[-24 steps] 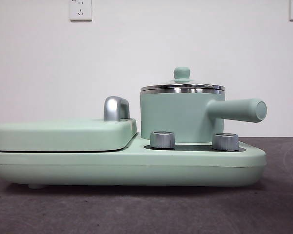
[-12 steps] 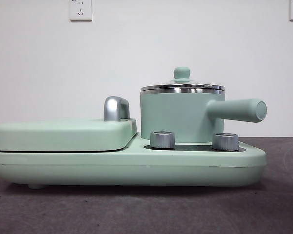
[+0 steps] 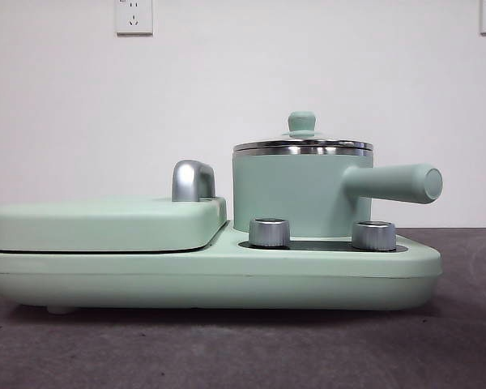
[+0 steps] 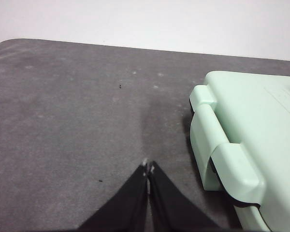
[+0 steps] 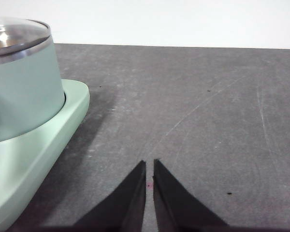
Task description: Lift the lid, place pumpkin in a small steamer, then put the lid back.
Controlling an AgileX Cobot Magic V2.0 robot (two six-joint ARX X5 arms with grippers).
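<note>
Fingers of both my grippers pressed closed, empty, over the desk (image 5: 208, 106).
Left gripper (image 4: 148, 167) beside the cover (image 4: 251, 125); right gripper (image 5: 150, 166) near the steamer (image 3: 296, 194), lid (image 3: 302, 138) on.

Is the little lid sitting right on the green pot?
Touching. The front view shows the lid resting on the small steamer, its steel rim flat on the pot's rim with no gap. Neither pincer is near it.

Both arms wait low over the table. The left gripper (image 4: 148, 166) has its jaws pressed together; the right gripper (image 5: 150, 165) shows its jaws nearly touching, holding nothing.
</note>
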